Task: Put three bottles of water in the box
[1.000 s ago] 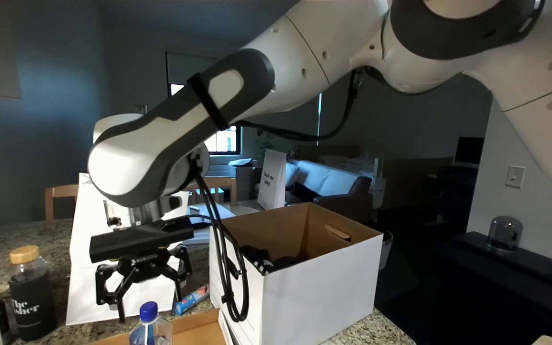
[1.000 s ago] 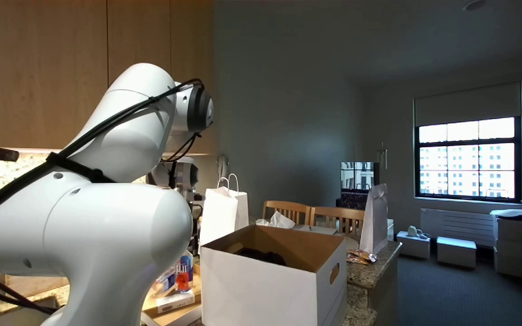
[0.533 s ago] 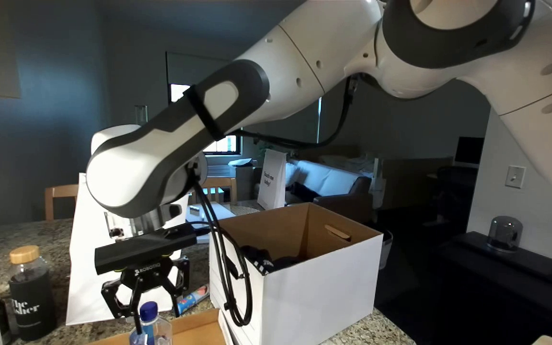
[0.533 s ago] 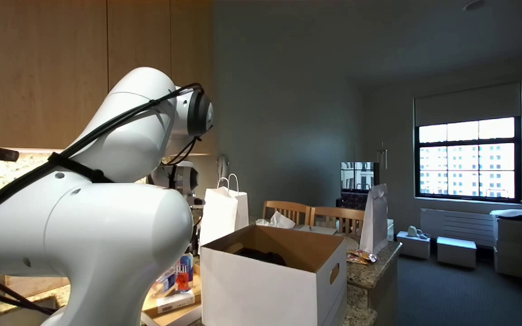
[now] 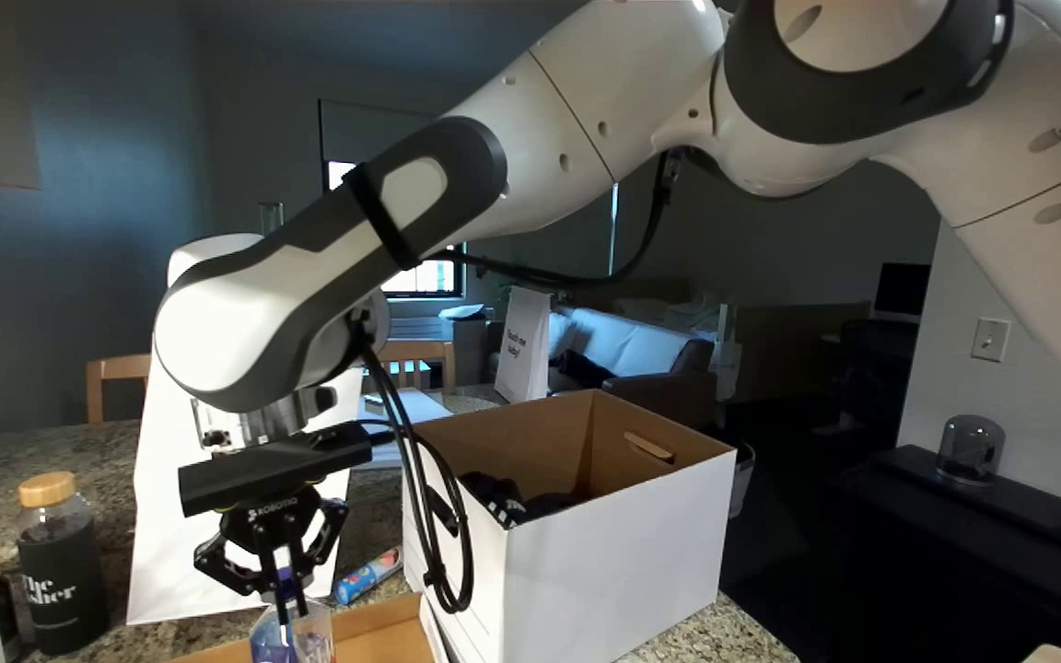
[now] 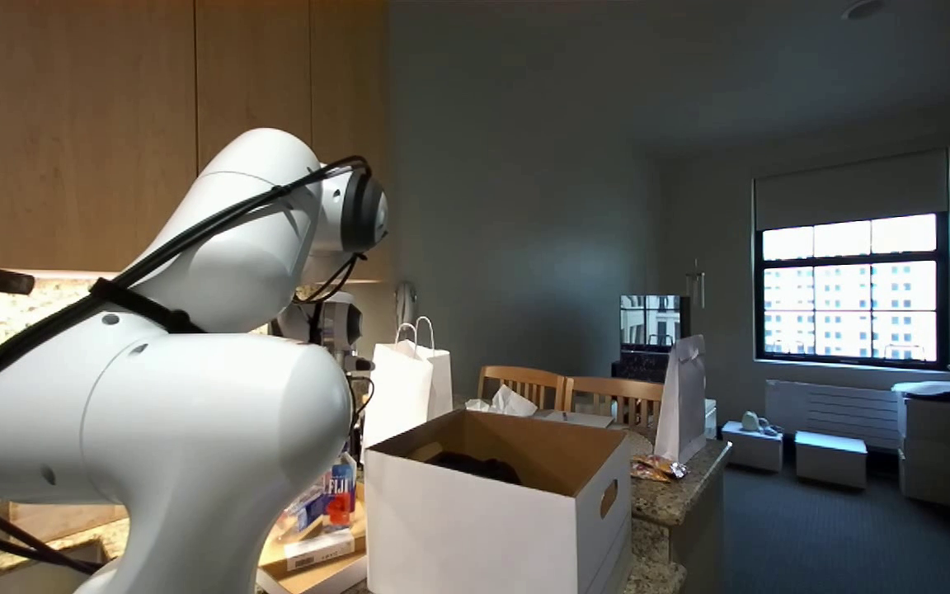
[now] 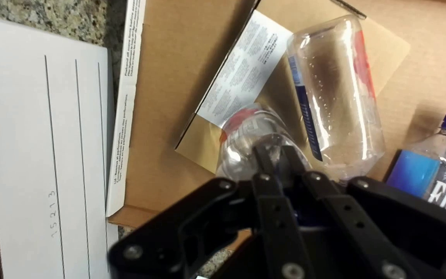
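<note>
1. Water bottle [image 5: 304,642], the standing one, is not yet caught: the end effector [image 5: 292,608], wide a second ago, has drawn in narrow near the top.
2. Its blue cap [image 5: 285,580], plain to see before, is now mostly covered; whether the fingers are at the cap or the neck, I cannot tell.
3. In an exterior view its label [image 6: 338,495] has shifted slightly and leans, so the bottle seems pushed by the fingers. Whether its base has left the tray [image 5: 378,626] is hidden.
4. Just beside the tray stands the box [image 5: 618,562], unmoved, with some dark things [image 6: 475,469] inside.
5. In the wrist view a second bottle [image 7: 335,100] and a blue-capped third bottle [image 7: 436,170] lie in the tray, so probably none is boxed yet.
6. For the task, the first grasp is still to be made; lifting over the box wall should follow. If held this high, the bottle may swing.
</note>
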Robot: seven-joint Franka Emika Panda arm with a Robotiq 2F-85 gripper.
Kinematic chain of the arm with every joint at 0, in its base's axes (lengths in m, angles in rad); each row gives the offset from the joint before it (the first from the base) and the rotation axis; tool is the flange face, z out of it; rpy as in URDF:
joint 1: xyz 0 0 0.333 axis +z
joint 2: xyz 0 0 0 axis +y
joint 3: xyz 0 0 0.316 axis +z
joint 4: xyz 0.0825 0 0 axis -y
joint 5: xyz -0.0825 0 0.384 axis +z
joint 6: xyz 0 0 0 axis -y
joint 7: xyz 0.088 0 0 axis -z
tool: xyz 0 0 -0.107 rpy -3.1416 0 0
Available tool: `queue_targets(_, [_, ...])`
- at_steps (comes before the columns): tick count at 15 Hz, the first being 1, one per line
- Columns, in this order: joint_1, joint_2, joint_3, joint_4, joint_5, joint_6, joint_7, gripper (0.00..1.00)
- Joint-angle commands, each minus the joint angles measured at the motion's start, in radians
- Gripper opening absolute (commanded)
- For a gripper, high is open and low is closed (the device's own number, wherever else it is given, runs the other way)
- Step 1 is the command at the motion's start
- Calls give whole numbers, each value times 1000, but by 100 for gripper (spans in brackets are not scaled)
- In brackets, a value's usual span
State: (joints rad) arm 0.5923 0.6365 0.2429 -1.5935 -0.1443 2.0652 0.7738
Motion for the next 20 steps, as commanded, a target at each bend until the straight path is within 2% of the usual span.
queue_targets(1, [23, 7, -20, 25, 7, -23, -44, 0])
queue_targets(2, [28, 4, -20, 25, 6, -22, -42, 0])
queue_targets(3, [32, 1, -22, 25, 5, -22, -42, 9])
queue_targets(4, [37, -6, -23, 20, 3, -21, -42, 27])
queue_targets(10, [56, -10, -35, 21, 1, -15, -39, 64])
queue_targets(15, [60, 8, -74, 47, -24, -6, -21, 95])
queue_targets(16, [59, 11, -81, 52, -25, -8, -20, 98])
queue_targets(17, [58, 12, -85, 57, -24, -11, -21, 90])
queue_targets(18, [57, 11, -86, 59, -20, -17, -24, 64])
queue_targets(20, [57, 9, -85, 60, -12, -26, -30, 63])
